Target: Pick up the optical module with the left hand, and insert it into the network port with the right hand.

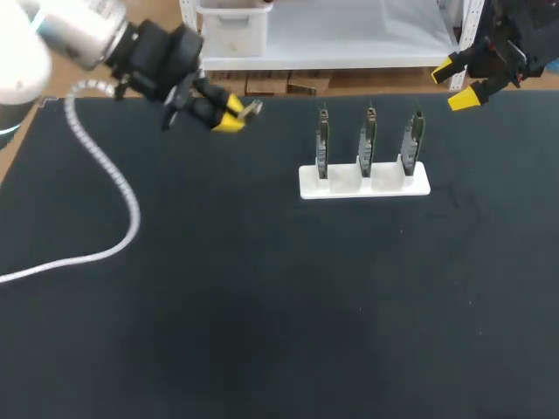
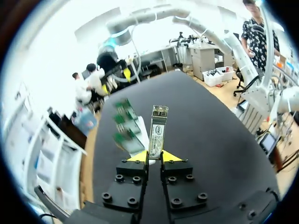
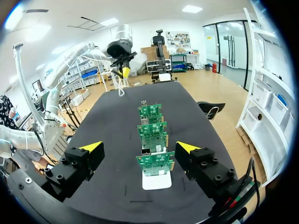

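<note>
Clenched on the optical module [image 2: 157, 130], my left pincer [image 2: 154, 157] has both yellow tips pressed against the module's lower end from two sides, so the slim metal body stands out ahead of the fingers, label side towards the wrist camera. From above, that pincer hangs over the far left part of the black worktop [image 1: 262, 305], the module pointing towards the middle, well apart from everything else on the surface. A pale ribbed hose [image 1: 105, 175] trails from my left arm and curls across the worktop's left side. Three green circuit boards [image 1: 368, 140] stand upright in a row, slotted in a white holder [image 1: 364, 182] right of centre (which of them carries the port I cannot tell from here). My right pincer [image 1: 456, 84] is released, fingers spread wide, holding nothing, up beyond the worktop's far right corner. Seen from its own wrist, the row of boards lines up ahead of it between the spread fingers, untouched by either.
</note>
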### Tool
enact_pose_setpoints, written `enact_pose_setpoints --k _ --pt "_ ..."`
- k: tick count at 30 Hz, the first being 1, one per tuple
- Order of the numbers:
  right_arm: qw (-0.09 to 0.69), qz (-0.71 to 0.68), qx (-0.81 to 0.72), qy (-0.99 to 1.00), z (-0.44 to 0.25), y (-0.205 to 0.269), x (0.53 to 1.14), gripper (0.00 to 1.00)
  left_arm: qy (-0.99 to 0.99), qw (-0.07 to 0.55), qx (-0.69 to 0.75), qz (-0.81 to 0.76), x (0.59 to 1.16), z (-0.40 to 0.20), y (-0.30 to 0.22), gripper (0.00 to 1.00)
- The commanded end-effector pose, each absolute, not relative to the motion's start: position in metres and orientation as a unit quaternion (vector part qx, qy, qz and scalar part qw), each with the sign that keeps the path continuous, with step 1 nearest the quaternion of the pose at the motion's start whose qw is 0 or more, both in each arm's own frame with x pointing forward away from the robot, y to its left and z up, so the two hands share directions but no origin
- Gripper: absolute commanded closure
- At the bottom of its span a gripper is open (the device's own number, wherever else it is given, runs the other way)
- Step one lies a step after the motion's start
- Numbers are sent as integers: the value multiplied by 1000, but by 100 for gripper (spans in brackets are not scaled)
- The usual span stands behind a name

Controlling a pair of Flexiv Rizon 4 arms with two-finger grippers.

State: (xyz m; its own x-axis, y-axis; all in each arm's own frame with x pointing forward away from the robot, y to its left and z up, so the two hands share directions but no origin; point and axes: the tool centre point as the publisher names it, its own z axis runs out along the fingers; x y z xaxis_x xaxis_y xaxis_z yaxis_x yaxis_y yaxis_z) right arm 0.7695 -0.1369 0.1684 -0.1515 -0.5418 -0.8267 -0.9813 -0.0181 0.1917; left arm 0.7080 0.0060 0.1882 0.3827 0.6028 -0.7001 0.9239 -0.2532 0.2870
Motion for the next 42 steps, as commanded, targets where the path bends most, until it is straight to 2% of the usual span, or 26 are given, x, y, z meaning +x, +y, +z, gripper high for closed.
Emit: enact_pose_setpoints --k 1,20,25,31,37,42 --pt "276 398 -590 645 168 -137 768 0 473 352 772 -237 742 202 -30 100" --pt "276 398 -590 645 168 -137 768 0 470 361 767 -246 741 203 -42 100" --pt "276 398 -590 645 168 -137 768 0 476 409 730 -270 739 197 -69 100" --pt "276 398 -590 645 168 -137 768 0 472 422 720 -284 747 208 -92 100" --pt "276 398 -590 645 168 -137 768 0 452 471 694 -302 769 220 -123 100" --pt "276 398 -590 645 168 -137 768 0 439 478 674 -352 780 215 -152 100"
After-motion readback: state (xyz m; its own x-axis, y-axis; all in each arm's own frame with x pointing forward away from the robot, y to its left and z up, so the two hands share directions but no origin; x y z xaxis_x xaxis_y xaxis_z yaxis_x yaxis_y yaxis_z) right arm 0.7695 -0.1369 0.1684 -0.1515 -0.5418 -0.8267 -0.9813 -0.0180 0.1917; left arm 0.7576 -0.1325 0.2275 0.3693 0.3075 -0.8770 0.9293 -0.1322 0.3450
